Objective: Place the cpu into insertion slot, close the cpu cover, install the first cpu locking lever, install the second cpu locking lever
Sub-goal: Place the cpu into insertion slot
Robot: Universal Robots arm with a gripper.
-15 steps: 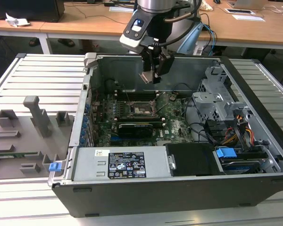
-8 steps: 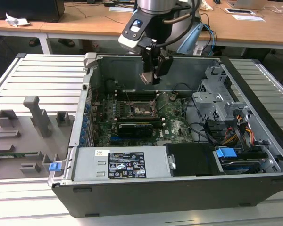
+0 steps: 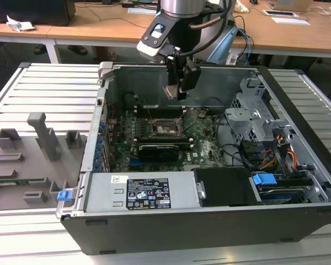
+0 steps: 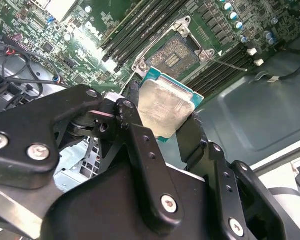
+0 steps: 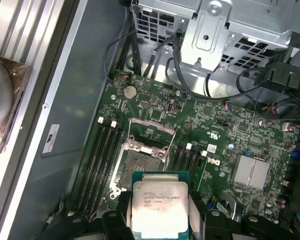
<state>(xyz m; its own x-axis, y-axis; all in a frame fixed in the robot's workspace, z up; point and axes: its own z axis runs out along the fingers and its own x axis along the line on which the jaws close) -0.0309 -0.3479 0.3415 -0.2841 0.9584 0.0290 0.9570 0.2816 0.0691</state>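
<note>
Silver-grey on its face, the one cpu (image 5: 159, 207) is sitting clamped between the two black fingers (image 4: 132, 125) of the single gripper (image 3: 176, 91), which is pinching it by opposite edges. The one arm (image 3: 179, 11) is reaching down from the upper middle of the exterior view, its wrist pointing the gripper downward into the open computer case (image 3: 154, 226) and holding it clear above the green motherboard (image 3: 204, 146). The cpu is hanging in the air near the one insertion slot (image 5: 140, 165), not touching it; the slot's dark centre is lying bare. One cpu cover (image 5: 151, 132) is standing open at the slot's edge. Long black memory slots (image 5: 102, 160) are running along both sides of the socket. The case is resting on a slatted metal surface (image 3: 44, 83), with one grey fixture tray (image 3: 22, 165) lying at the middle left of the exterior view.
</note>
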